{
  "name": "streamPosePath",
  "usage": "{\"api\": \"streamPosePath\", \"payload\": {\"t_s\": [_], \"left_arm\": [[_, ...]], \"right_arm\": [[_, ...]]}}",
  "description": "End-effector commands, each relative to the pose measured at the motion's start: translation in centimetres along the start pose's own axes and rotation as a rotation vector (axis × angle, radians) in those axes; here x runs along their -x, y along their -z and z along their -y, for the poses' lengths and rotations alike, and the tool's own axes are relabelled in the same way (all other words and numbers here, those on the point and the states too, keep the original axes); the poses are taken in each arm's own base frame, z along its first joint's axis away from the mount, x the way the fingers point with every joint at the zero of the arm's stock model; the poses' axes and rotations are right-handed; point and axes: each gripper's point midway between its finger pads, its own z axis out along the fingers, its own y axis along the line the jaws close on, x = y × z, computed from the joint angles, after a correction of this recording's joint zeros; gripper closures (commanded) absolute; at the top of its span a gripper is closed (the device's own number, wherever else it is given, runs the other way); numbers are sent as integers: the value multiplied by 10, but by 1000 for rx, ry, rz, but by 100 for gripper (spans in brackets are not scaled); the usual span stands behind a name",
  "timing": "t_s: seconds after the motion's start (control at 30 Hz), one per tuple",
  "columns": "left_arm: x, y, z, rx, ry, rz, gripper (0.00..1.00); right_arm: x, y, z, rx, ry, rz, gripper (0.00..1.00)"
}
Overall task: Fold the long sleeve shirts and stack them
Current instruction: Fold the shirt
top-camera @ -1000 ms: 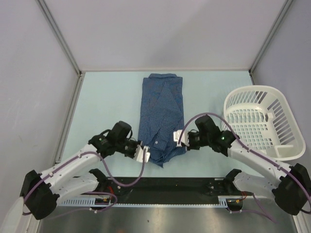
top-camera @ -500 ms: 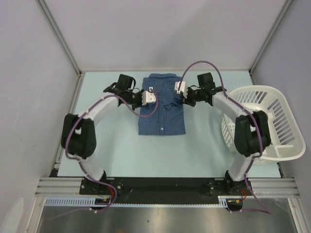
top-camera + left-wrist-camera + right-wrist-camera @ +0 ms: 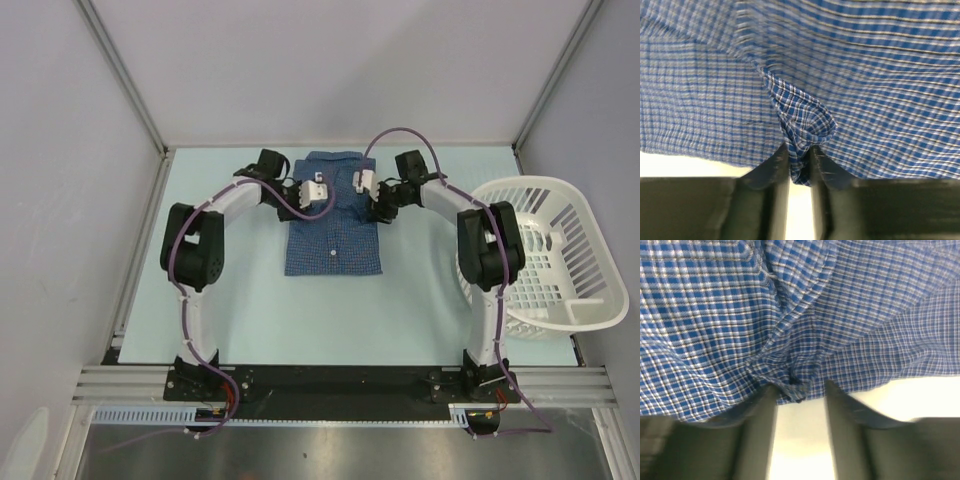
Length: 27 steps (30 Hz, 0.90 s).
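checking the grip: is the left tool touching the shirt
Touching. The left wrist view shows a fold of the shirt between the two fingers of the left tool.

Rig: left arm (image 3: 234, 198), right arm (image 3: 441, 196): white shells, black joints, purple cables (image 3: 400, 131) alongside. White-bodied left gripper (image 3: 317, 187), right gripper (image 3: 364, 184); fingers (image 3: 765, 172) dark, flat.

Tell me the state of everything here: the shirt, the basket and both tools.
Shirt: folded into a rectangle, lying flat.
Basket: upright, nothing visible inside.
Left tool: slightly open around a fold of the Shirt.
Right tool: jaws parted, a bunched Shirt edge between them.
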Motion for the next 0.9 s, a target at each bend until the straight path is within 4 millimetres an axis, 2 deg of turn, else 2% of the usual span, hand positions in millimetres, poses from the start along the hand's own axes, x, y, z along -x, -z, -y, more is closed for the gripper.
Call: {"api": "streamPosePath", "payload": {"t_s": [0.0,0.07,0.1,0.13,0.17,0.2,0.23,0.27,0.33,0.37,0.4,0.47,0.5,0.53,0.6,0.67,0.87], "left_arm": [[16,29,-39,119,106,22,55],[15,51,-50,168,203,44,48],[20,60,-47,156,301,85,41],[24,82,-49,173,343,114,36],[28,90,-43,159,381,134,33],[23,94,-29,127,480,145,31],[33,108,-21,127,500,170,30],[25,103,0,83,562,160,30],[31,109,23,57,653,183,27],[22,101,42,26,708,178,25],[22,98,52,10,783,186,25],[15,90,74,-8,879,197,25],[12,88,78,-5,904,200,25],[9,86,82,-2,925,199,25],[3,78,91,-4,979,204,27],[-3,71,97,-17,1019,200,29],[-13,57,100,-40,1072,192,32]], "right_arm": [[28,24,41,-131,-6,9,40],[31,43,47,-170,-127,0,34],[45,60,51,-192,-150,16,29],[44,69,43,-173,-224,12,26],[48,75,37,-171,-324,23,24],[56,86,29,-167,-379,38,24],[58,89,15,-126,-450,47,24],[61,93,6,-115,-579,57,25],[61,91,-24,-43,-715,69,28],[61,88,-36,-15,-845,73,29],[55,83,-52,17,-909,73,32],[47,76,-66,41,-1014,68,35],[48,73,-67,41,-1067,84,36],[38,67,-79,55,-1109,66,37],[29,60,-79,30,-1116,67,39],[18,55,-88,27,-1150,45,39],[-1,39,-100,52,-1217,14,39]]}}
